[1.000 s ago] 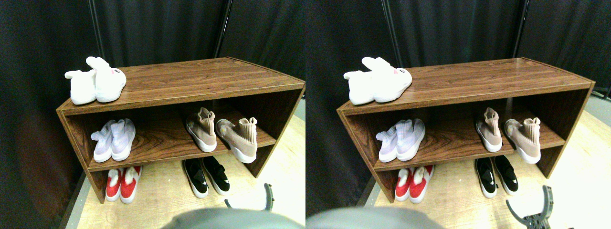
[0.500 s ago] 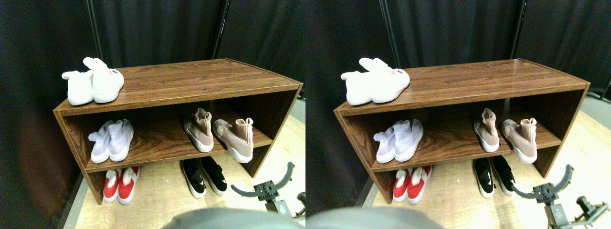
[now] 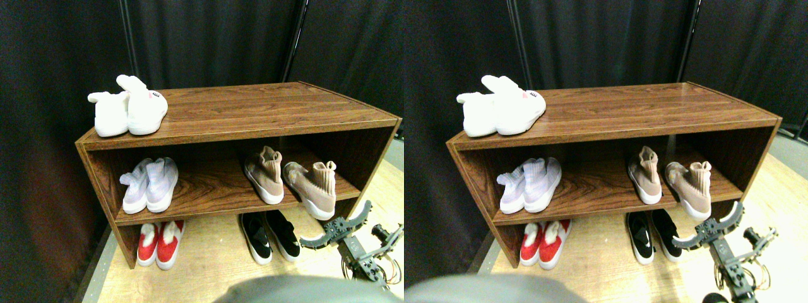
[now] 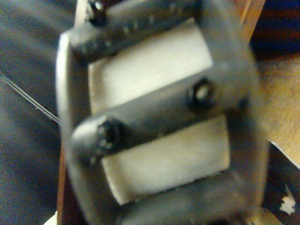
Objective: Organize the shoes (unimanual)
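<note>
Where the gripper hangs: the right gripper (image 3: pixel 336 224) is low at 5 o'clock in the stereo view, clear of the floor, just in front of the shoe rack's right end.
Gripper state: the two curved jaws are spread wide, with nothing between them.
Wrist view: blurred; the dark jaw frame fills it, with pale patches showing through and brown wood at the edges. No shoe can be made out.
Nearest shoe: the right tan sneaker (image 3: pixel 314 186) is at 11 o'clock from the gripper, close but apart. It lies on the middle shelf, angled, with its white-soled toe past the front edge.
Its mate: the left tan sneaker (image 3: pixel 265 177) is just beside it at 9 o'clock, set further in and turned another way.
Black slip-ons (image 3: pixel 271 233): on the floor (image 3: pixel 214 265) under the shelf, side by side, at 9 o'clock from the gripper.
Shoe rack (image 3: pixel 252 110): dark wood, with a top board and one middle shelf.
Lavender sneakers (image 3: pixel 150 184): paired at the left of the middle shelf.
Red slippers (image 3: pixel 161 243): on the floor beneath them.
White bunny slippers (image 3: pixel 129 112): on the top board, at its left end.
Backdrop: a black curtain (image 3: pixel 208 38) hangs behind.
</note>
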Available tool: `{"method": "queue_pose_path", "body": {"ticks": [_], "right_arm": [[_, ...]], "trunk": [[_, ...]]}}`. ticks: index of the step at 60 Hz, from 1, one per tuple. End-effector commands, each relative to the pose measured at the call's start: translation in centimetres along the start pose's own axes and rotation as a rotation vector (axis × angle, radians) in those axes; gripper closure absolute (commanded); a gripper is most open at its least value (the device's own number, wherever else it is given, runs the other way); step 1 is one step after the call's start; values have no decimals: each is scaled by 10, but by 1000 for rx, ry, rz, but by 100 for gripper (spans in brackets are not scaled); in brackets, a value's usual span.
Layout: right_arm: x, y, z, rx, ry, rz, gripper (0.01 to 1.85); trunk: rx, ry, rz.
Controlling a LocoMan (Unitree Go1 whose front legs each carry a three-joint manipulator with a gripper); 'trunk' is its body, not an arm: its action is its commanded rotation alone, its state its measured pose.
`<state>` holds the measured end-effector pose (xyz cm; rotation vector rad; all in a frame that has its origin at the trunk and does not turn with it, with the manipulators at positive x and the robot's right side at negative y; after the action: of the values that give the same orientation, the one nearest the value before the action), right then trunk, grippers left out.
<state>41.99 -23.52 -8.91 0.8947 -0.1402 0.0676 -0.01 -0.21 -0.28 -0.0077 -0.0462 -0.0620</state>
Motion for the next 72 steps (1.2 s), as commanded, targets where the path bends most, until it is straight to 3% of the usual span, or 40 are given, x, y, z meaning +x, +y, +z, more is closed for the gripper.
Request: {"method": "queue_pose_path", "body": {"ticks": [1,13,41,62,72], "right_arm": [[7,-2,0,30,-13,9,18],[26,-11,-2,109,-13,-49,20],[57,-19,-5,150,13,-57,19],[60,-21,-8,169,11,-69,21],[46,-15,-3,154,1,-68,23]], "trunk": [[-12,2,14],[-12,2,23],[-11,3,30],[-6,12,35],[-6,12,35]]}}
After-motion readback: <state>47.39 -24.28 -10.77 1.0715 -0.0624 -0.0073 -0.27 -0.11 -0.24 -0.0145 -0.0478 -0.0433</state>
